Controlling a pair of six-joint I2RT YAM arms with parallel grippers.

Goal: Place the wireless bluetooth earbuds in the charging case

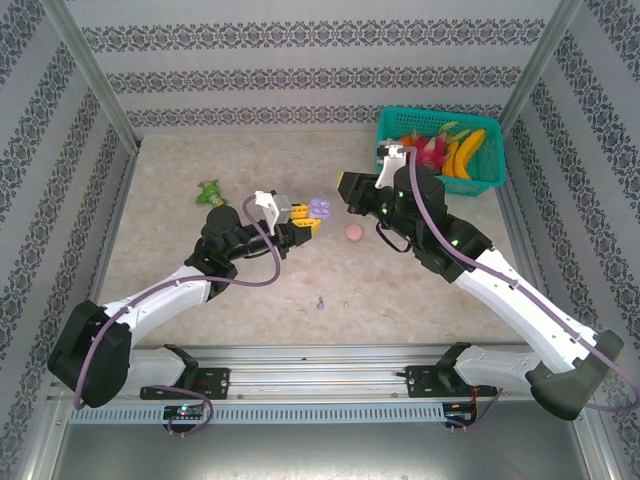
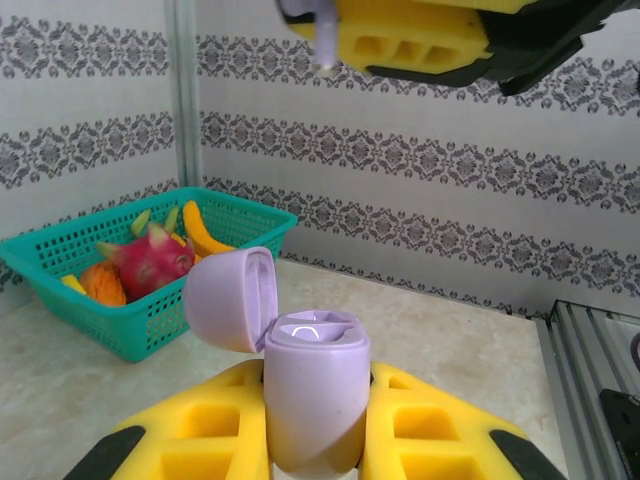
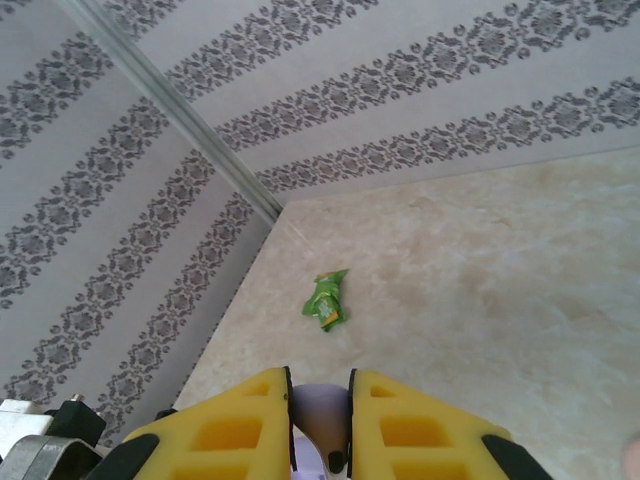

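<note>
Purple charging case [image 2: 315, 350]: smooth lilac, rounded, hinged lid flipped open, upright, clamped between yellow fingers of left gripper [image 2: 316, 430]. Purple earbud [image 2: 325, 40]: tiny, pale stem poking out, pinched in right gripper [image 3: 320, 385], near case's open top. Second purple earbud [image 1: 320, 302] lies on table [image 1: 430, 290], nearer arm bases.

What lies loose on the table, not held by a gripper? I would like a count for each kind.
case, pink: 1
earbud, purple: 1
packet, green: 1
basket of fruit, teal: 1
Total that can be made out: 4
</note>
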